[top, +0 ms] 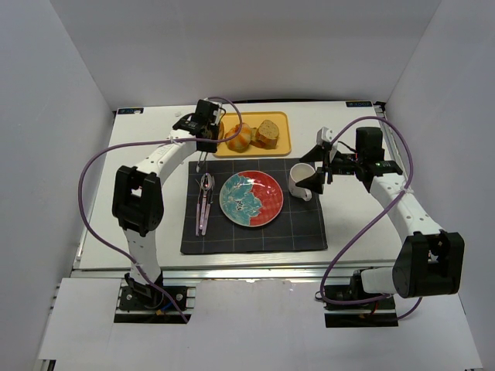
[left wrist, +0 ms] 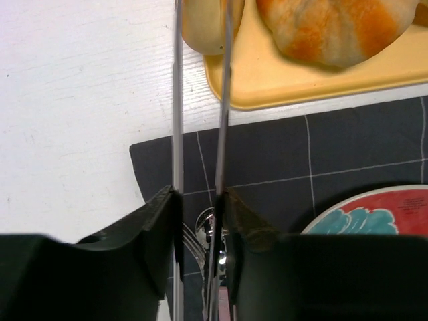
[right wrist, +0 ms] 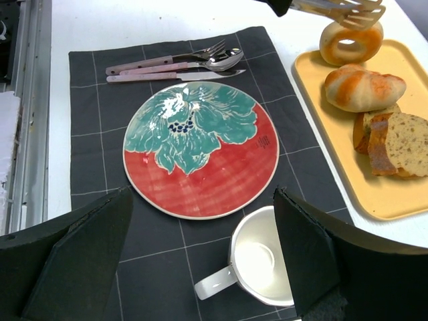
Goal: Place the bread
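Note:
A yellow tray at the back holds the bread: a ring-shaped piece, an orange-streaked roll and brown slices. My left gripper is shut on metal tongs. The two tong arms reach onto the tray's left end and straddle the ring-shaped bread. A red and teal plate lies on the dark placemat. My right gripper stands open just above a white mug, holding nothing.
A fork, spoon and knife lie side by side on the placemat, left of the plate. The mug stands at the placemat's right edge. White walls close in the table on three sides.

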